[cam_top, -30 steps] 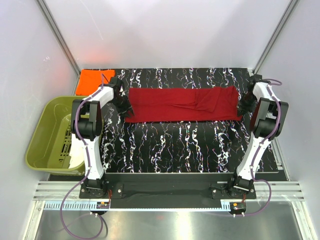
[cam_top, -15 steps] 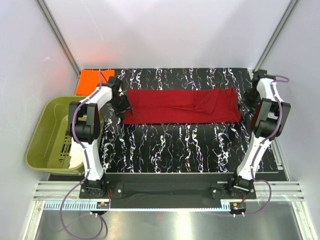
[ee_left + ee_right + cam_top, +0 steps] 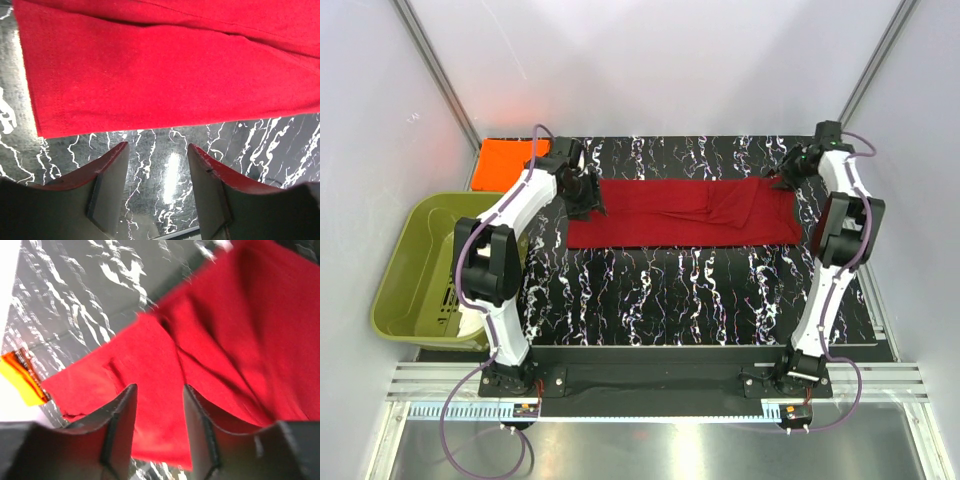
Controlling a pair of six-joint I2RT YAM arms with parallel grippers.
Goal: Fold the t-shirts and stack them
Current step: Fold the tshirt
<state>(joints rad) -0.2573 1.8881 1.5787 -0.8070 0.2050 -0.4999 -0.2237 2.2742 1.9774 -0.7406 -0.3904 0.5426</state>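
The dark red t-shirt lies flat on the black marbled table as a long folded strip running left to right. The orange t-shirt lies folded at the back left corner. My left gripper hovers at the strip's left end. In the left wrist view the left gripper is open over bare table, just short of the red cloth's edge. My right gripper is at the strip's back right corner. In the right wrist view it is open above the red cloth, gripping nothing.
An olive-green plastic tub stands off the table's left edge, beside the left arm. White enclosure walls close in at the back and both sides. The table's front half shows only the marbled surface.
Both grippers have opened and let go of the red shirt's ends. The left one moved back and to the right, the right one moved toward the back. The strip has settled flat.
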